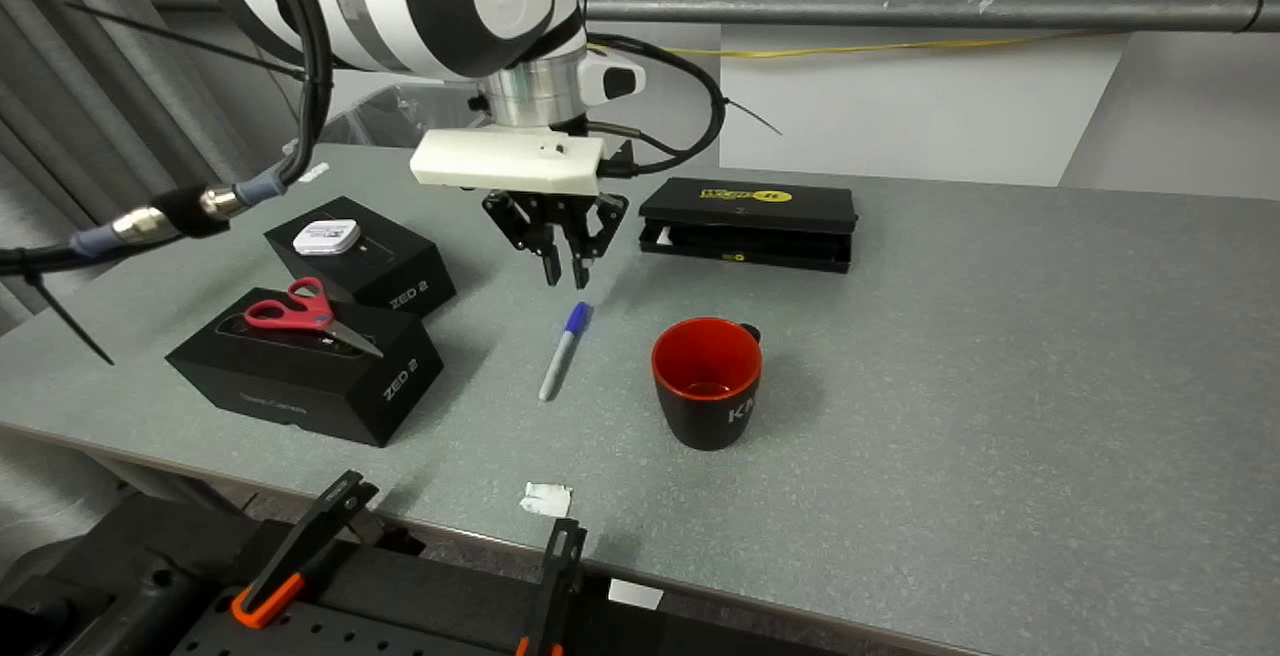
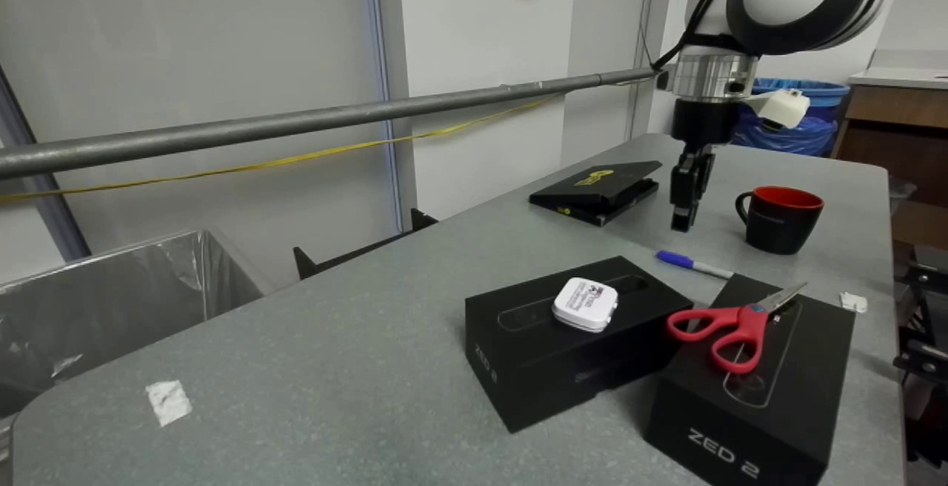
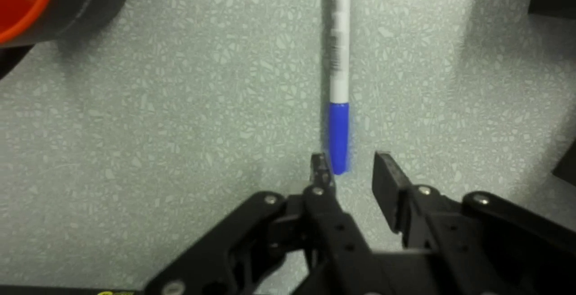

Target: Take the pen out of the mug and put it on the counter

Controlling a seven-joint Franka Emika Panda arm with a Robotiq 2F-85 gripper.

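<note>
The pen point(image 1: 560, 360) lies flat on the grey counter point(image 1: 1000, 386); its barrel is whitish and its cap blue. It shows in an exterior view point(image 2: 690, 264), partly behind a black box, and in the wrist view point(image 3: 340, 74). The mug point(image 1: 700, 421), black outside and red inside, stands upright beside the pen; I see nothing in it. It also shows in an exterior view point(image 2: 782, 225) and at the wrist view's top left point(image 3: 92, 7). My gripper point(image 1: 566, 282) is partly open and empty, above the counter near the blue cap, apart from the pen. It also shows in the wrist view point(image 3: 351, 154).
Two black ZED 2 boxes stand beside the pen: a front box point(image 1: 300, 386) bears red-handled scissors point(image 1: 300, 316), and a back box point(image 1: 390, 261) bears a small white case point(image 1: 326, 237). A flat black case point(image 1: 750, 211) lies behind the mug. Clamps point(image 1: 560, 576) stand at the counter's edge.
</note>
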